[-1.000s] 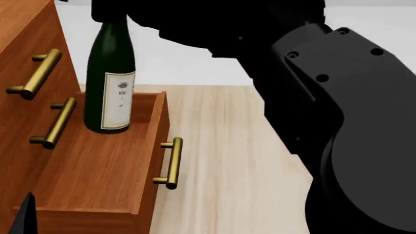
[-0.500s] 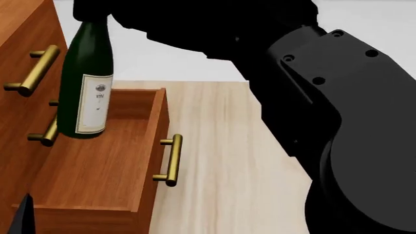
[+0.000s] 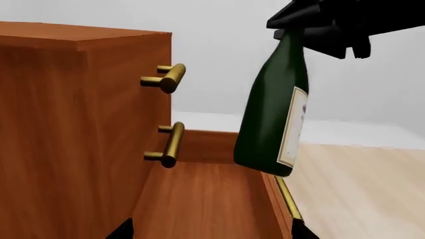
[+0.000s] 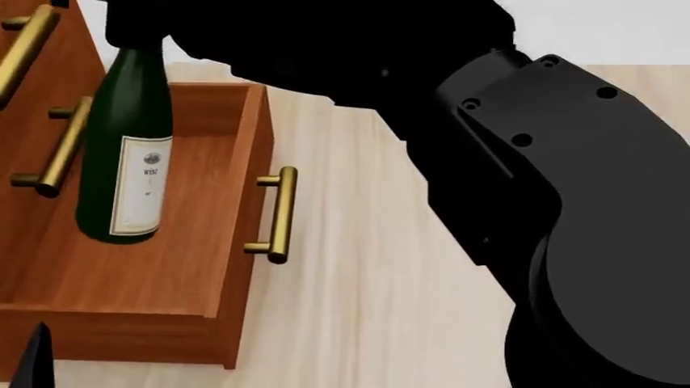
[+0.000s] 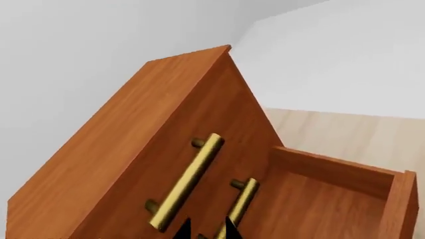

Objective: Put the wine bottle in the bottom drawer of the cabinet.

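The dark green wine bottle (image 4: 124, 153) with its white label hangs tilted over the open bottom drawer (image 4: 161, 267), close to the cabinet (image 4: 24, 101) front. My right gripper (image 4: 135, 32) is shut on its neck from above. The left wrist view shows the bottle (image 3: 272, 114) with its base above the drawer (image 3: 206, 199) floor, near the front wall. My left gripper (image 3: 211, 231) is open and in front of the drawer's near side, holding nothing. The right gripper (image 5: 206, 231) shows only two dark tips close together in its own view, and the bottle is hidden there.
The drawer's brass handle (image 4: 275, 214) sticks out over the pale wooden floor (image 4: 367, 267). Two upper drawer handles (image 3: 166, 77) protrude from the cabinet (image 3: 66, 124) just behind the bottle. My right arm (image 4: 561, 210) fills the right of the head view.
The bottle has moved left toward the cabinet front and lower over the drawer. The head view has shifted, so the cabinet and drawer sit higher in it.
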Motion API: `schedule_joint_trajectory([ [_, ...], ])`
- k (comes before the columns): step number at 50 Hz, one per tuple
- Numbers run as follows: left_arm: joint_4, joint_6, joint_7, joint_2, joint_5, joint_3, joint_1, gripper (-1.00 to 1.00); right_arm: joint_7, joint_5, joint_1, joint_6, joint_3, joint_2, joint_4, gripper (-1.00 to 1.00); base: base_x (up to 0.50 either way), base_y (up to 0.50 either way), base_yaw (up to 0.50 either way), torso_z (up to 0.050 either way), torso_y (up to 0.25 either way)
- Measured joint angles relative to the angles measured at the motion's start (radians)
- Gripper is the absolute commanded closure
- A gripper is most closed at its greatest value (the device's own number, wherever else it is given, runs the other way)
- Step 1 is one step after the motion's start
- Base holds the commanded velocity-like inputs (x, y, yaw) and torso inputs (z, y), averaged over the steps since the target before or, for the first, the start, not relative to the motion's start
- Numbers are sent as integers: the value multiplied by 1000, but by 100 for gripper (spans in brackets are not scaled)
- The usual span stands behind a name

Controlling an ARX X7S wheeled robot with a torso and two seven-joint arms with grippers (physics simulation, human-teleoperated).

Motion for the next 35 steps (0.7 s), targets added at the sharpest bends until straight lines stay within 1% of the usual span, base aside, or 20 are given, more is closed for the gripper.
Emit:
schedule_joint_trajectory([
  [32, 0, 27, -5, -15, 11, -11, 26, -100, 17, -6, -5, -29, 7, 0, -68, 100, 0, 0, 0, 0, -217],
  [35, -1, 26, -3, -14, 12, -10, 25, -100, 16, -8, 0, -31, 23, 2, -71, 100, 0, 0, 0, 0, -217],
])
